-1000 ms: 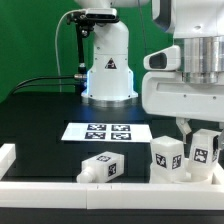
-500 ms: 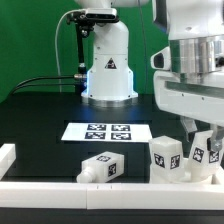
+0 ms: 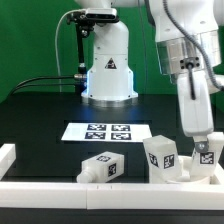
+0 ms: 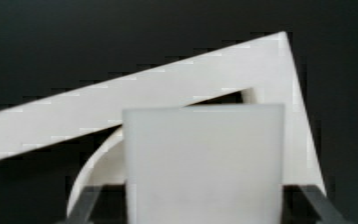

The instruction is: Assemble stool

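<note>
the tool (image 4: pixel 201 202) is clenched on a stool leg (image 4: pixel 202 150) at the exterior view's right, just beside a second leg (image 3: pixel 163 156) and near the border rail (image 4: pixel 87 112), so a sideways swing low over the surface (image 3: pixel 40 115) could knock that neighbour or snag the rail.

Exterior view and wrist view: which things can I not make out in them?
Two-finger gripper, both views: its fingertips show against the sides of the chunky white plastic leg block; how firm the grip is cannot be told.
Curved white edge, wrist view: that block hides most of it; unidentifiable.
Flat white marker board, exterior view: tag patterns too small to read.
White robot arm, exterior view: cut off by the top edge.
</note>
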Action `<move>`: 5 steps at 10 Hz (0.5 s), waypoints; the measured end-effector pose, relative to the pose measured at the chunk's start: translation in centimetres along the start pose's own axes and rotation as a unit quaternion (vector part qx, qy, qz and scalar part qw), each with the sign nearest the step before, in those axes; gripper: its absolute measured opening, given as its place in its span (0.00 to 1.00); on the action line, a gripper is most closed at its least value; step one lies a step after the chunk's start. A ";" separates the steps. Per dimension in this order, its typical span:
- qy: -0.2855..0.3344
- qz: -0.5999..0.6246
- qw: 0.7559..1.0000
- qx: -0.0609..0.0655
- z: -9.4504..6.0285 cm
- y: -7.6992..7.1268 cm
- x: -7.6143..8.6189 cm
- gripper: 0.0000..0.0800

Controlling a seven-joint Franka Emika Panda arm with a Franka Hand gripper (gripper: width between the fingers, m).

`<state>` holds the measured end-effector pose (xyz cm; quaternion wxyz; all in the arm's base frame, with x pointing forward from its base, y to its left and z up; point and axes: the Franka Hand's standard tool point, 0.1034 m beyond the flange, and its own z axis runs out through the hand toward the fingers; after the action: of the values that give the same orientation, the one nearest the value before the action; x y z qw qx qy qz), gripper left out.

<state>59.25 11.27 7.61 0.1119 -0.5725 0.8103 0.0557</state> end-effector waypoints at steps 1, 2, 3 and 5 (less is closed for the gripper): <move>0.000 -0.016 1.000 -0.001 0.0 0.0 0.0 0.42; 0.000 -0.038 0.999 -0.007 0.1 0.2 0.0 0.42; -0.002 -0.057 0.998 -0.022 0.1 0.6 -0.3 0.62; -0.012 -0.198 0.980 -0.026 -1.1 0.2 -1.2 0.77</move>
<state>59.34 12.14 8.99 0.1153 -0.7233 0.6781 0.0607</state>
